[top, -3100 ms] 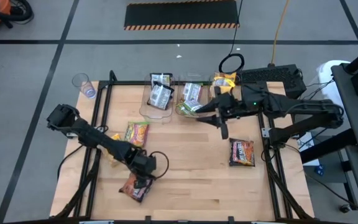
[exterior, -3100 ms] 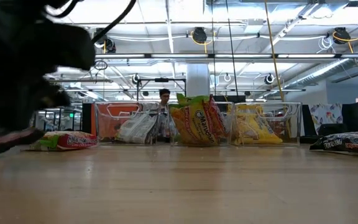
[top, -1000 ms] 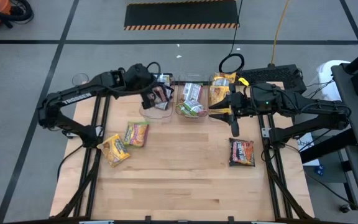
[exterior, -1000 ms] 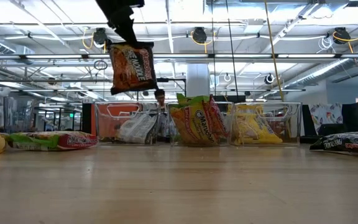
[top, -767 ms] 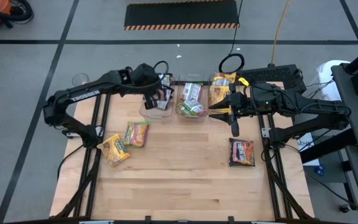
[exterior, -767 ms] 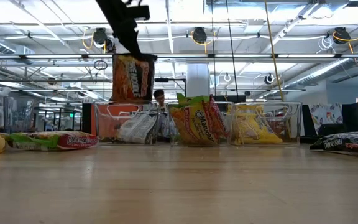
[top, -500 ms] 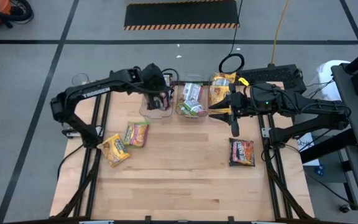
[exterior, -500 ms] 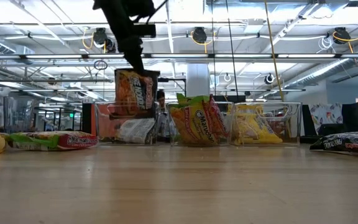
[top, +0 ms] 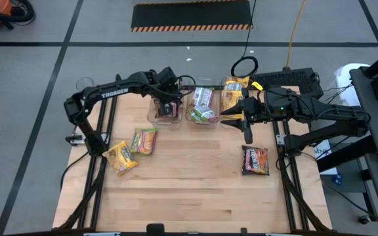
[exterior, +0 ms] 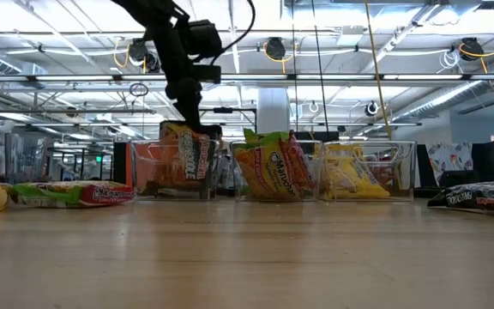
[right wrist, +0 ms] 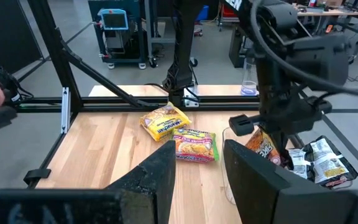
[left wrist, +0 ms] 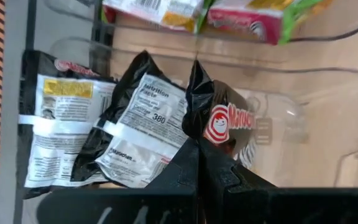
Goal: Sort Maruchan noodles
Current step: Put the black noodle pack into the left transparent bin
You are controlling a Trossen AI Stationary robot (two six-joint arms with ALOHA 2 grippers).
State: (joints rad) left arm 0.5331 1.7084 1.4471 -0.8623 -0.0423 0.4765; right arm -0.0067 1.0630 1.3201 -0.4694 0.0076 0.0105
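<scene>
High view: the left gripper (top: 170, 105) is clamped on a dark packet (exterior: 184, 157), lowered into the leftmost bin (top: 155, 117). Release only once the packet rests among the matching dark packets there. The right gripper (top: 237, 123) waits with jaws apart beside the bins.

The high view looks straight down on the whole table (top: 195, 190) and both arms. The low view sits at tabletop level, facing level across toward the three clear bins (exterior: 273, 172). The left wrist view looks closely past the left gripper (left wrist: 197, 155) into one bin. The right wrist view faces across the table past the right gripper (right wrist: 197, 162), sharing the left arm (right wrist: 284, 68) with both fixed views.
</scene>
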